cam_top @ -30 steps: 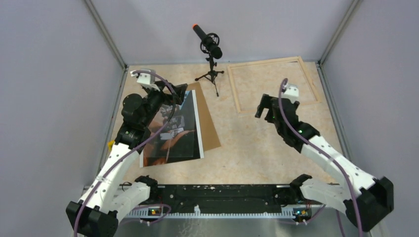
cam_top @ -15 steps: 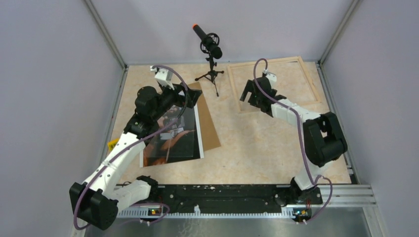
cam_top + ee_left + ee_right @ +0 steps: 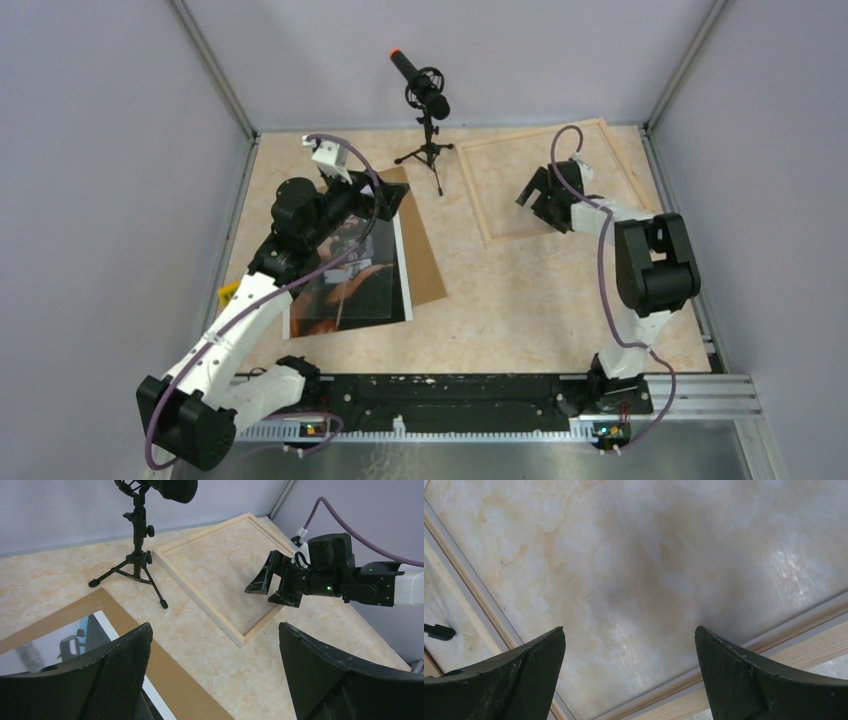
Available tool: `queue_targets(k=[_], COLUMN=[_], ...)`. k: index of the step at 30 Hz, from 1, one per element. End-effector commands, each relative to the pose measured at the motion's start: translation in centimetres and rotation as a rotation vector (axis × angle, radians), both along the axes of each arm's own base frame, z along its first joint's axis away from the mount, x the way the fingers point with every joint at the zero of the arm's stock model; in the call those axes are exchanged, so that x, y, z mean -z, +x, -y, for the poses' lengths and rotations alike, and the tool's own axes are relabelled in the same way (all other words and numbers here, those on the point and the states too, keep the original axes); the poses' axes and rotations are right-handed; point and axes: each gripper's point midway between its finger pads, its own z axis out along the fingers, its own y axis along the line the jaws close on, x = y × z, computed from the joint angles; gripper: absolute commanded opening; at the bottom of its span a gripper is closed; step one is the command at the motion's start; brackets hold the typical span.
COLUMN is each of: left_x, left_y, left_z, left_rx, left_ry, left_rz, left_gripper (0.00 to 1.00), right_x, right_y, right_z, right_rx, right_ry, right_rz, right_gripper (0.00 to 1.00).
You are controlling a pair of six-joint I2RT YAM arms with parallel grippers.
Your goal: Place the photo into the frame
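The photo (image 3: 350, 270) lies face up at the left on a brown board (image 3: 428, 262); its glossy corner shows in the left wrist view (image 3: 60, 645). The pale wood frame (image 3: 472, 192) lies flat at the back right, skewed; it also shows in the left wrist view (image 3: 200, 600). My left gripper (image 3: 385, 195) is open and empty over the photo's far end, jaws wide in the left wrist view (image 3: 215, 626). My right gripper (image 3: 530, 190) is open and empty, low over the frame's inside near its near rail (image 3: 794, 645), jaws wide (image 3: 630, 630).
A black microphone on a small tripod (image 3: 430, 120) stands at the back middle, between the board and the frame. Grey walls close in the table on the left, back and right. A yellow tag (image 3: 228, 294) lies at the left edge.
The right gripper has swung over the frame's inside, and the frame has turned, its near left corner coming closer. The left gripper moved right over the photo's far end, then stayed.
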Motion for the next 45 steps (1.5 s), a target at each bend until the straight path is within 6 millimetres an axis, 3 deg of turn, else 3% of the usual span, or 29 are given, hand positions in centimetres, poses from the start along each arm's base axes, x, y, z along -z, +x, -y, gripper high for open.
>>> queue_targets(k=[1,7,14,20,22,27,30,32,35,38,40,42,44,45], left_x=[-2.9,-2.5,-1.5,-0.6,-0.3,1.5,3.6,5.7,9.9,12.5,14.4,16.2,17.7,18.1], left_y=[-0.4,-0.2,0.1,0.5,0.6,1.5,2.8,3.1,0.3,-2.3,-2.9,-2.9,-2.7,-2.6], left_z=[-0.3,0.0,0.6,1.0,1.1,1.4,1.2,0.4,-1.0,-2.5,-4.6,-8.2,-11.8,-12.6], left_rx=[-0.011,-0.006,0.007,0.018,0.019,0.014,-0.056,-0.138,-0.192,-0.194,-0.234,-0.319,-0.417,-0.475], left_ry=[-0.031,-0.030,-0.027,-0.021,-0.019,0.004,0.032,0.048,0.101,0.106,0.125,0.091,0.022,0.021], left_rz=[0.071,0.057,0.026,-0.002,-0.013,-0.058,-0.126,-0.290,-0.550,-0.612,-0.666,-0.794,-0.897,-0.919], left_gripper=[0.98,0.98,0.98,0.98,0.98,0.98,0.98,0.99,0.99,0.99,0.98,0.98,0.98,0.98], right_x=[0.5,1.1,0.3,0.2,-0.7,-5.5,-7.9,-9.1,-10.5,-11.3,-11.8,-12.9,-13.1,-13.1], right_y=[-3.8,-8.6,-12.1,-14.9,-15.2,-15.7,-16.6,-17.4,-19.5,-20.9,-21.4,-21.2,-20.9,-20.6], right_z=[0.3,1.0,2.3,1.5,1.9,2.5,-0.3,-3.3,-8.8,-13.7,-16.9,-19.9,-21.7,-22.3], right_rx=[0.022,0.054,0.078,0.024,0.008,-0.084,-0.253,-0.369,-0.527,-0.600,-0.625,-0.652,-0.663,-0.663], right_ry=[0.014,0.047,0.022,0.042,-0.005,-0.101,-0.078,-0.007,0.156,0.287,0.385,0.492,0.558,0.573], right_rz=[-0.057,-0.081,-0.078,-0.070,-0.064,-0.006,0.030,0.052,0.057,0.088,0.102,0.155,0.174,0.176], right_gripper=[0.99,0.99,0.99,0.99,0.99,0.99,0.99,0.99,0.99,0.99,0.99,0.99,0.99,0.99])
